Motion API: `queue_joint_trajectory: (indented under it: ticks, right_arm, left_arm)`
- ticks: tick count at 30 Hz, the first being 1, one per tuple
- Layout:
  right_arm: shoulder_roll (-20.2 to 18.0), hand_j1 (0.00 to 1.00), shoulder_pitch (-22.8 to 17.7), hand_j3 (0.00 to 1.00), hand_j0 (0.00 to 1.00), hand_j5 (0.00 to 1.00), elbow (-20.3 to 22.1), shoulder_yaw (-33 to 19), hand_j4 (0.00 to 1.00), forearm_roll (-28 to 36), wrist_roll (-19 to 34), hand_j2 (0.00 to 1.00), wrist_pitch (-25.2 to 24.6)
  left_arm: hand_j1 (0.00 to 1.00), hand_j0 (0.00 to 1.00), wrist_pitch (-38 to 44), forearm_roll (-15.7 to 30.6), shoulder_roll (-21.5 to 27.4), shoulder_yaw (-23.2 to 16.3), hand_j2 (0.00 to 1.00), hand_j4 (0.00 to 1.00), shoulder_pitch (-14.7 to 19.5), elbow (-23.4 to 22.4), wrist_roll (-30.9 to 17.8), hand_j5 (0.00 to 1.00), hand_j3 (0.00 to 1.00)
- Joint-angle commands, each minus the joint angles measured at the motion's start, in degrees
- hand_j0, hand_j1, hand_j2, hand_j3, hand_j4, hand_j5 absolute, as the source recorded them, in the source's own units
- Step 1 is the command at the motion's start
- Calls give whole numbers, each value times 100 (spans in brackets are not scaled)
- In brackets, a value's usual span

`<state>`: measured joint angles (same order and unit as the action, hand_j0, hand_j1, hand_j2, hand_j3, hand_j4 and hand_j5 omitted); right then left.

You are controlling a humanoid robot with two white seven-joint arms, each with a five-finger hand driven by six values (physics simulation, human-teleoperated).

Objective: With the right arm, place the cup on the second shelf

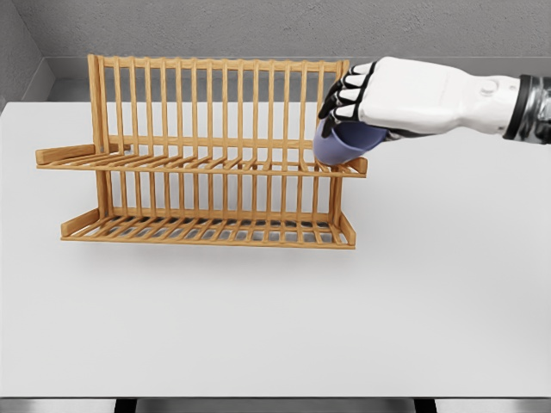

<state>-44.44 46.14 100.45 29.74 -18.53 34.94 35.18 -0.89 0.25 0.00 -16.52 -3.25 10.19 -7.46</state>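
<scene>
White table (258, 327) ran bare up front. Wooden dish rack (207, 163) stood mid-table, two slatted tiers. Blue cup (340, 142) sat at right end of upper tier, tipped over, long axis slanting, mouth aimed right-ish and up (hard to call exactly, hand covered it). Right hand (370, 99) reached in from right, fingers (340, 99) curled tight over cup's top, gripping it.

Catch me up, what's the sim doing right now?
The right hand is gripping a blue cup at the right end of the wooden dish rack, with the cup at the level of the upper shelf. Whether the cup rests on the slats isn't clear. The lower shelf holds nothing. The left arm isn't in view.
</scene>
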Motion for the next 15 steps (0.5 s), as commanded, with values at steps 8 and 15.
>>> queue_joint_trajectory:
  ticks: [8, 15]
  right_arm:
    - [-3, 100, -9, 100, 100, 100, 1, 32, 100, 43, 6, 100, -18]
    - [-223, 100, -123, 100, 100, 100, -421, -1233, 100, 95, 6, 100, -18]
  left_arm:
    - [100, 100, 1, 1, 0, -1, 100, 100, 0, 0, -1, 100, 100]
    - [100, 100, -8, 1, 0, -1, 100, 100, 0, 0, -1, 100, 100]
